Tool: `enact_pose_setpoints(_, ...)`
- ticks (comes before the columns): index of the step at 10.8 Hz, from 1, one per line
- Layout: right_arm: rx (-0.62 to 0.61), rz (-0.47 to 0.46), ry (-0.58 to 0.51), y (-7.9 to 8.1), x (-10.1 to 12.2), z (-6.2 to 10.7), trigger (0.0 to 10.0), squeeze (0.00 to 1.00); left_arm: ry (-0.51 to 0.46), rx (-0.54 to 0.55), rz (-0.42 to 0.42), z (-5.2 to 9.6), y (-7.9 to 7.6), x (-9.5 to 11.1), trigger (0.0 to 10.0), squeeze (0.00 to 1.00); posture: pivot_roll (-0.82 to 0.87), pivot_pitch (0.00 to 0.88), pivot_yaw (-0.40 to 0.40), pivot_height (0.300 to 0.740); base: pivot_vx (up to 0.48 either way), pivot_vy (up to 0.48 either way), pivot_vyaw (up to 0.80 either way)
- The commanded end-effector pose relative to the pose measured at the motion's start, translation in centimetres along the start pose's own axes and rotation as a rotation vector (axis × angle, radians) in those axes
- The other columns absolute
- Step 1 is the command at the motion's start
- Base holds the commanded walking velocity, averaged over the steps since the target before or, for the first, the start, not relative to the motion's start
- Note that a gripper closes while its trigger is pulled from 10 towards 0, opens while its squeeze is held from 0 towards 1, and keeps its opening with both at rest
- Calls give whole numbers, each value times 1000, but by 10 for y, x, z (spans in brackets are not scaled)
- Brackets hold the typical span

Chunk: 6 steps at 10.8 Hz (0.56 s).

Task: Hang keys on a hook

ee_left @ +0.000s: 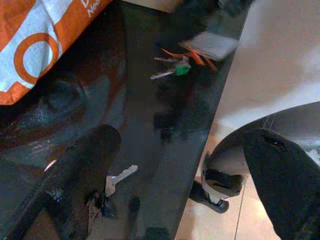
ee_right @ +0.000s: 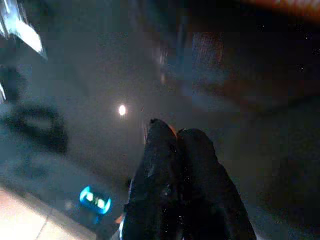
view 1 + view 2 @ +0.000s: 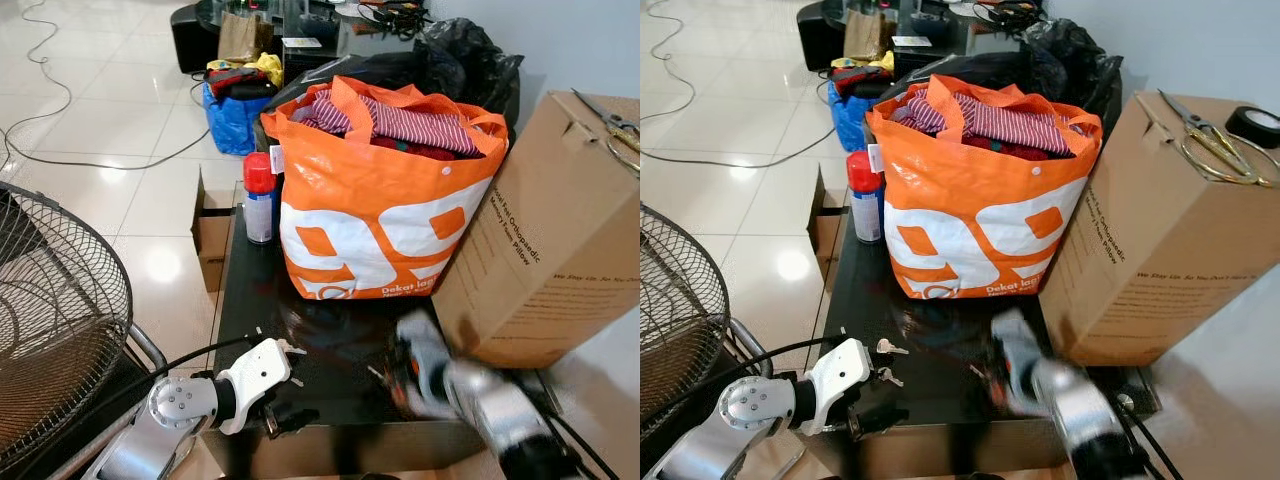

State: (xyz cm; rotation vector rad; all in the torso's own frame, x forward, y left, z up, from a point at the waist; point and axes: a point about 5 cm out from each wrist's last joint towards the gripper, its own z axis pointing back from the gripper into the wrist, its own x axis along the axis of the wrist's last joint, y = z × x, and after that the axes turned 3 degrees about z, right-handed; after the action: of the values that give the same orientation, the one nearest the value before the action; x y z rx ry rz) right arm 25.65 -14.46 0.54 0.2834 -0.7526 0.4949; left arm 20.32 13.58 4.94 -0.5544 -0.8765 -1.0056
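A key bunch (image 1: 175, 66) with a green tag and orange strands is held over the front of the glossy black table (image 3: 330, 385). My right gripper (image 3: 412, 362), blurred by motion, holds the bunch. In the right wrist view its fingers (image 2: 160, 150) are pressed together with an orange sliver between the tips. Loose silver keys (image 3: 886, 347) lie near the table's front left corner. My left gripper (image 1: 180, 140) stands open there, one finger (image 1: 80, 170) over the tabletop beside a silver key (image 1: 120, 176), the other finger (image 1: 285, 175) past the table edge.
A full orange bag (image 3: 380, 210) and a large cardboard box (image 3: 550, 240) with scissors (image 3: 612, 128) on it crowd the table's back and right. A red-capped spray can (image 3: 259, 200) stands at the back left. A fan grille (image 3: 50, 300) stands on the floor at the left.
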Motion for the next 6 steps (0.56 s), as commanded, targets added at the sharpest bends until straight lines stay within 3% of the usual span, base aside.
enact_pose_setpoints(1, -22, -4, -112, -6, 22, 4, 0, 0, -15, 2, -8, 2, 1, 7, 10000, 0, -31, 0, -113, 740, 0, 0, 0)
enact_pose_setpoints(3, -37, -7, -198, -6, 38, 3, 0, 0, -13, 8, -7, 3, 1, 8, 10000, 0, -28, 0, -117, 740, 0, 0, 0)
enact_pose_setpoints(6, -62, 8, -188, -8, 35, 1, 0, 0, -8, 14, -6, 4, 1, 8, 10000, 0, -26, 0, -118, 740, 0, 0, 0)
